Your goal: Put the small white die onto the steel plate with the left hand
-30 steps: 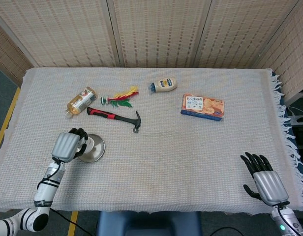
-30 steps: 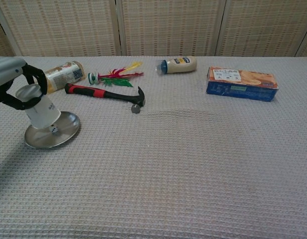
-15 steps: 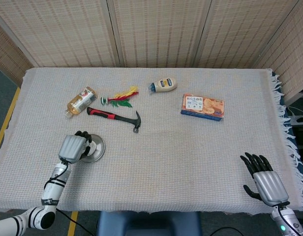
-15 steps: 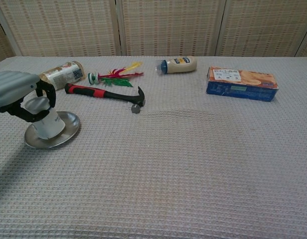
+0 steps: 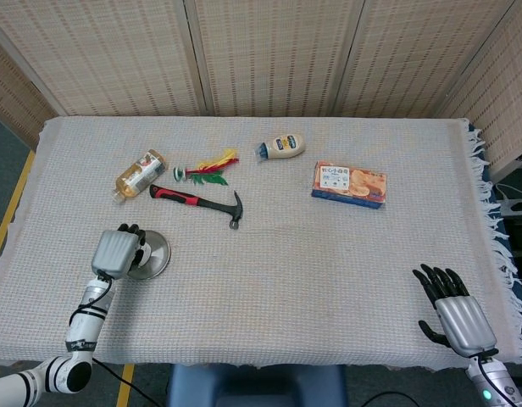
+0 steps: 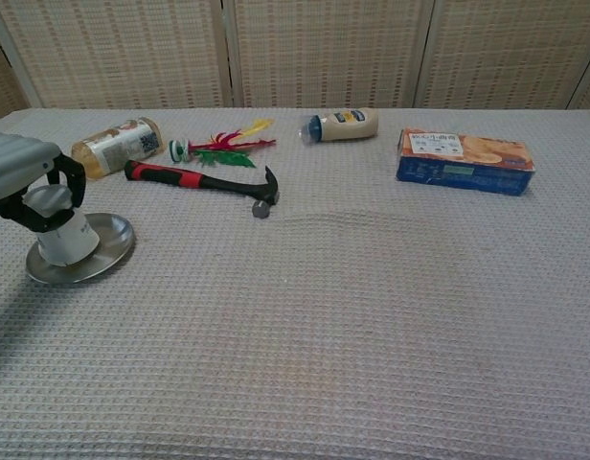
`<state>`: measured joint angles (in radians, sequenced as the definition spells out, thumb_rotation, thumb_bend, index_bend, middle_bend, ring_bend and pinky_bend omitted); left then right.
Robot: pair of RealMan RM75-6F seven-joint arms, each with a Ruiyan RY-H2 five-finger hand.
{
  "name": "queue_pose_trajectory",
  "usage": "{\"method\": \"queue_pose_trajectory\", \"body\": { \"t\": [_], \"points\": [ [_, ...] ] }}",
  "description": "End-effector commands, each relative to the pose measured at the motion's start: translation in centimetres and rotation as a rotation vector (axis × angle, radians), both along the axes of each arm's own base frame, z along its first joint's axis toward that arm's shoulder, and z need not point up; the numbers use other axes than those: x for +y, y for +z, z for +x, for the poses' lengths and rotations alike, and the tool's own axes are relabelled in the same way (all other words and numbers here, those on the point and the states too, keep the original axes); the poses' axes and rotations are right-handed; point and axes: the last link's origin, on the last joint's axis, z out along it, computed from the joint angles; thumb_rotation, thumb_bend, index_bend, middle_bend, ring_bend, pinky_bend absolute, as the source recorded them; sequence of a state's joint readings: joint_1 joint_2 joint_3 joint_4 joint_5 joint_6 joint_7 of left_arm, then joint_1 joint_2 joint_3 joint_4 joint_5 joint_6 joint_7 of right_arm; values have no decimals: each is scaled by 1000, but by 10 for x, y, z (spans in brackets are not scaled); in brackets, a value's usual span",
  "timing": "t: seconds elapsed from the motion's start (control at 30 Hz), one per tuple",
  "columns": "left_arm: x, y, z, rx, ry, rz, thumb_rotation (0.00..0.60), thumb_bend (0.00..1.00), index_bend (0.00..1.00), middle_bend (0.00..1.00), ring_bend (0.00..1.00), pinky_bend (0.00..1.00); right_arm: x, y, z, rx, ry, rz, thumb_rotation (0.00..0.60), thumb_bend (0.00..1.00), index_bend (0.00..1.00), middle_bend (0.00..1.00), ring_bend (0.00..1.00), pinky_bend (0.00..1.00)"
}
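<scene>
- At the table's near left corner, we see the left hand [image 6: 22,177] wrapped around a white cup [image 6: 63,238] that stands mouth-down on the plate [image 6: 108,247].
- From the head view, the left hand covers much of the plate, and only the plate's right side shows.
- We cannot find the die in either view. We judge it may lie under the cup or behind the fingers, but the pictures do not settle that.
- The right hand [image 5: 458,318] rests at the near right edge, well away from the work, fingers spread and holding nothing.
- The hammer [image 6: 199,182] lies just beyond the plate, not touching it, and it plays no part here.
- Our reading of progress is that the hand and cup have reached the plate, so the carrying looks done.
- We cannot confirm the task's one requirement, the die resting on the steel.
- What seems left is lifting or tipping the cup clear, showing the die on the plate, and taking the left hand away without dragging the plate along.
</scene>
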<state>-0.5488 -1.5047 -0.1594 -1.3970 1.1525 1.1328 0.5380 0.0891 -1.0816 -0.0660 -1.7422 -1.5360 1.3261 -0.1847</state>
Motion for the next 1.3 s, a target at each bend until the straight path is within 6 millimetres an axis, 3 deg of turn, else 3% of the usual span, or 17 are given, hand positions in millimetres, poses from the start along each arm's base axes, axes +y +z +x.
{"method": "queue_pose_trajectory", "body": {
  "t": [0.03, 0.33, 0.83, 1.3],
  "points": [
    [-2, -1, 3, -70, 25, -50, 600, 533, 511, 603, 547, 804, 0, 0, 0, 0, -1, 0, 600, 205, 0, 0, 0, 0],
    [-5, -4, 13, -214, -33, -135, 600, 531, 508, 606, 546, 796, 0, 0, -1, 2, -6, -1, 600, 205, 0, 0, 0, 0],
    [6, 5, -9, -5, -52, -22, 600, 533, 519, 615, 546, 797, 2, 2, 1, 1, -1, -6, 600, 206, 0, 0, 0, 0],
    [-9, 5, 5, -113, -72, -109, 600, 533, 522, 618, 546, 796, 3, 2, 1, 1, -1, -5, 600, 206, 0, 0, 0, 0]
  ]
}}
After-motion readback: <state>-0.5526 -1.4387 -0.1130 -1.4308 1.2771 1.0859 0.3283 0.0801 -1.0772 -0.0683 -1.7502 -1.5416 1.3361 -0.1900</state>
